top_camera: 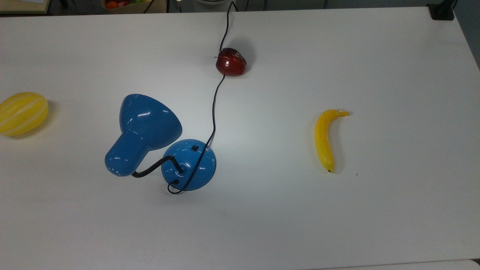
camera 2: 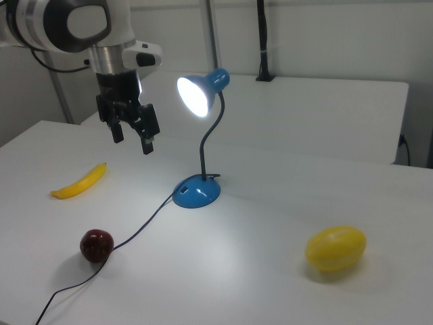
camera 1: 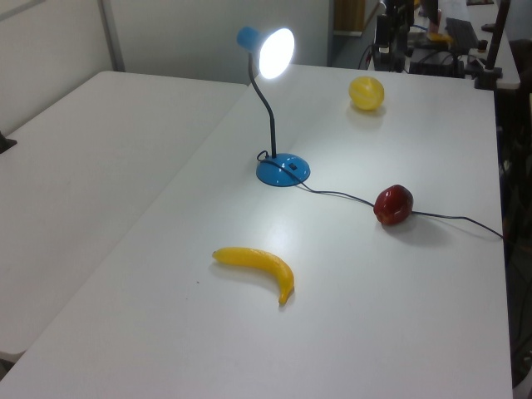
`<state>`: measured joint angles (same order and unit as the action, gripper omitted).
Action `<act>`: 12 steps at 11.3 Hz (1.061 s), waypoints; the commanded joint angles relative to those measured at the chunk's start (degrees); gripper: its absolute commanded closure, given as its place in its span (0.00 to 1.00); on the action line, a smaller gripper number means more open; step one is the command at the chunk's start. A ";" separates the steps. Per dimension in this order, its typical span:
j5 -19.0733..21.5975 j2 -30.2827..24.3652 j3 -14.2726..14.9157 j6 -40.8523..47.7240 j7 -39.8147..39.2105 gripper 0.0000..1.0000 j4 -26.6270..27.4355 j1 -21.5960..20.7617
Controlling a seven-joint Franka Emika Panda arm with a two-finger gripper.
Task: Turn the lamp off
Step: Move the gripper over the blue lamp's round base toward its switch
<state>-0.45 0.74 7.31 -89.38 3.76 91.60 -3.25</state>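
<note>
Glowing brightly, the lamp [camera 2: 200, 142] is standing mid-worktop [camera 2: 270, 271], its cord [top_camera: 214, 108] passing under an apple [camera 2: 96, 245]. Spread apart and pinching nothing, the claw [camera 2: 132, 138] is hovering between the banana [camera 2: 80, 182] and the lamp's shade.

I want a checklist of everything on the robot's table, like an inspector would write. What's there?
Surface: white table, lit brightest around the lamp.
Job's things: blue lamp upright and switched on, bulb glowing; black switch on its base, untouched.
Clutter: banana, red apple, yellow melon, all lying apart from the lamp.
Pincer: pincer open, holding nothing, in the air between banana and lamp in the right view.
Cables: black cord runs from the base, passes the apple, which sits on or against it, and goes off the table's edge.
Surroundings: a second white table alongside; shelves and gear behind in the left view.
</note>
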 commanded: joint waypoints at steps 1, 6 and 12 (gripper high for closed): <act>-0.78 -0.92 0.77 -1.58 0.01 0.00 2.08 -2.10; 0.19 -0.56 1.92 -4.92 -0.95 0.04 2.87 -1.58; 1.59 1.98 1.39 -10.81 -3.15 0.98 5.95 -1.58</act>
<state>-0.19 1.59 8.43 -97.83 2.25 96.12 -4.12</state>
